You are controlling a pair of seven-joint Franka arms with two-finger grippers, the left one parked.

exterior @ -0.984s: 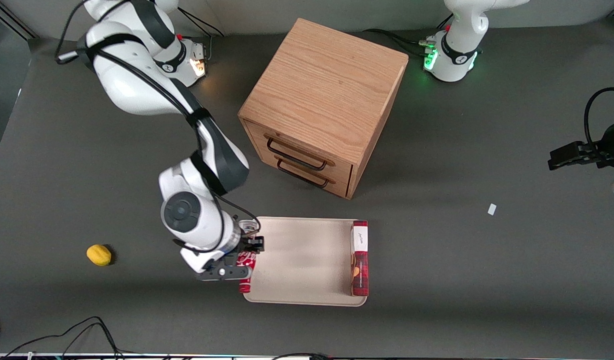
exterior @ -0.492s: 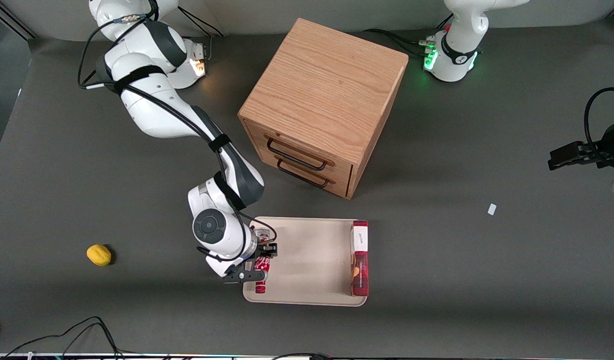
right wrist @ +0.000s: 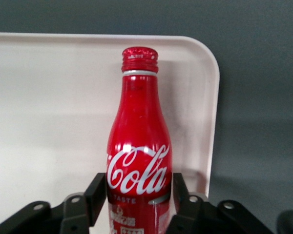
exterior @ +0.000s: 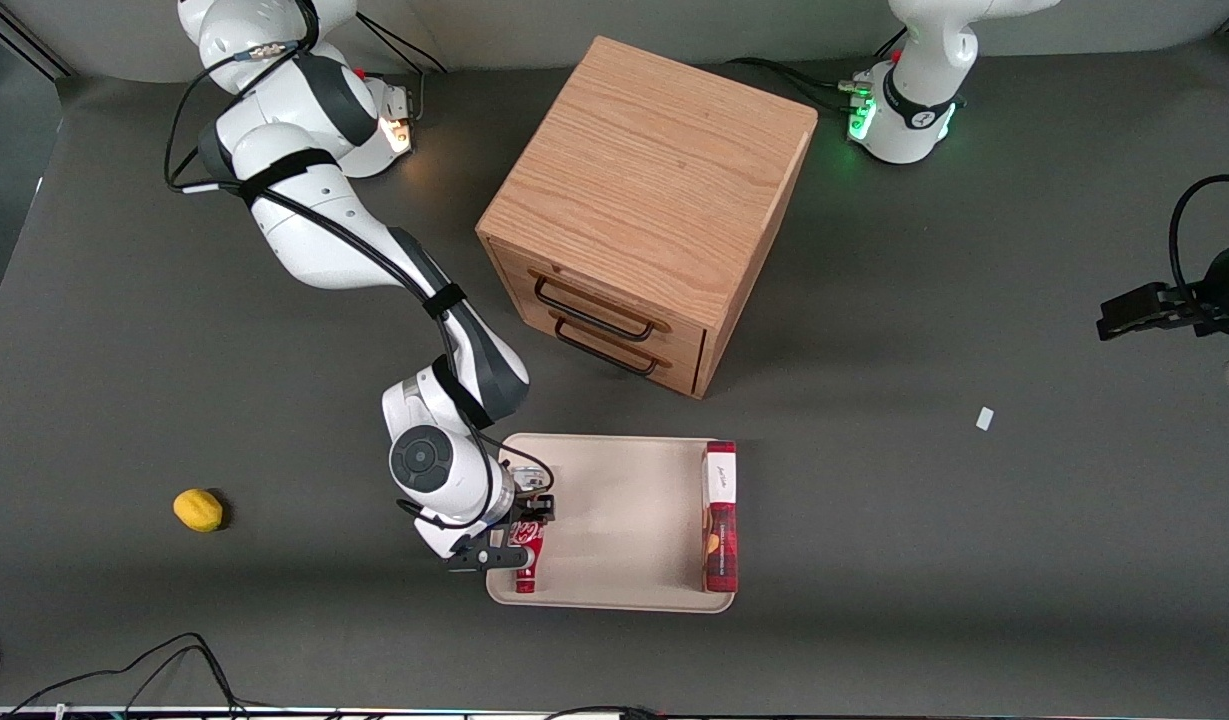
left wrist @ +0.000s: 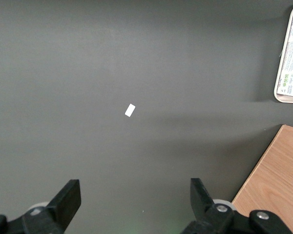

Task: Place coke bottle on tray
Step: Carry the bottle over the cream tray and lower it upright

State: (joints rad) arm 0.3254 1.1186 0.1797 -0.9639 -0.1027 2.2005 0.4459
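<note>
The coke bottle (exterior: 527, 560) is red with white script. It lies level over the beige tray (exterior: 624, 520), close to the rim at the working arm's end, with its neck pointing toward the front camera. My right gripper (exterior: 522, 537) is opening around the bottle's lower body. In the right wrist view the black fingers (right wrist: 96, 192) stand on both sides of the bottle (right wrist: 139, 141), with the tray (right wrist: 53, 97) and its rounded corner under it. I cannot tell whether the bottle touches the tray floor.
A long red box (exterior: 720, 515) lies on the tray along the rim toward the parked arm's end. A wooden drawer cabinet (exterior: 644, 200) stands farther from the camera. A yellow lemon (exterior: 198, 509) lies toward the working arm's end. A white scrap (exterior: 985, 419) lies on the table.
The right arm lowered the bottle near the tray's outer rim. The bottle's neck now lies nearer the tray's front rim.
</note>
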